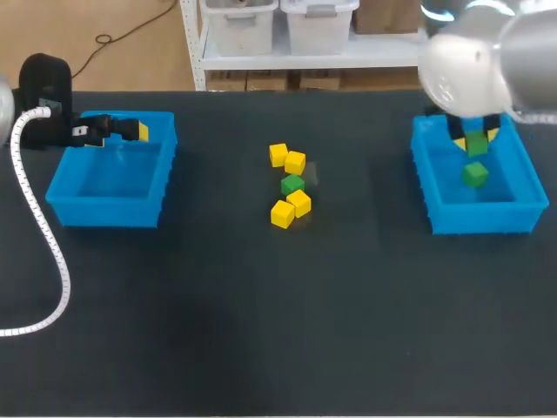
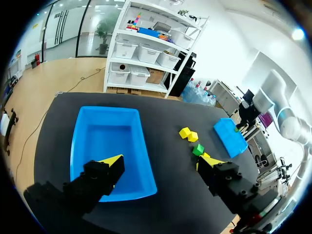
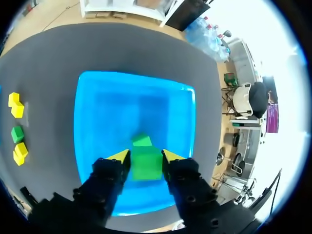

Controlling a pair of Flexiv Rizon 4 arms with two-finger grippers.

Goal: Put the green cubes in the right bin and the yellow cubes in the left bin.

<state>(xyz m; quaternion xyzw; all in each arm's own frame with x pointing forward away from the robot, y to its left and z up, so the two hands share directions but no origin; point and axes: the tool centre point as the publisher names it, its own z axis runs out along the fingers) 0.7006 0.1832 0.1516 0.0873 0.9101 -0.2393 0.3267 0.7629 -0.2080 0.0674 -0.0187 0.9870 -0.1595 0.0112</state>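
The right gripper has its two yellow-tipped fingers clamped on a green cube, one finger against each side. It holds the cube in the air above the right bin, a blue open tray. A second green cube lies on that bin's floor, just ahead of the held one. The left gripper has its fingers spread wide apart with nothing between them. It hangs over the left bin, also blue; in the head view it is above the bin's far edge, toward the inner corner. The two bins stand well apart at opposite sides of the black table. Between them, near the table's middle, five loose cubes sit in a close cluster. The far yellow cubes are a pair side by side, a loose green cube sits just in front of them, and the near yellow cubes are another pair beside it, closest to the robot.
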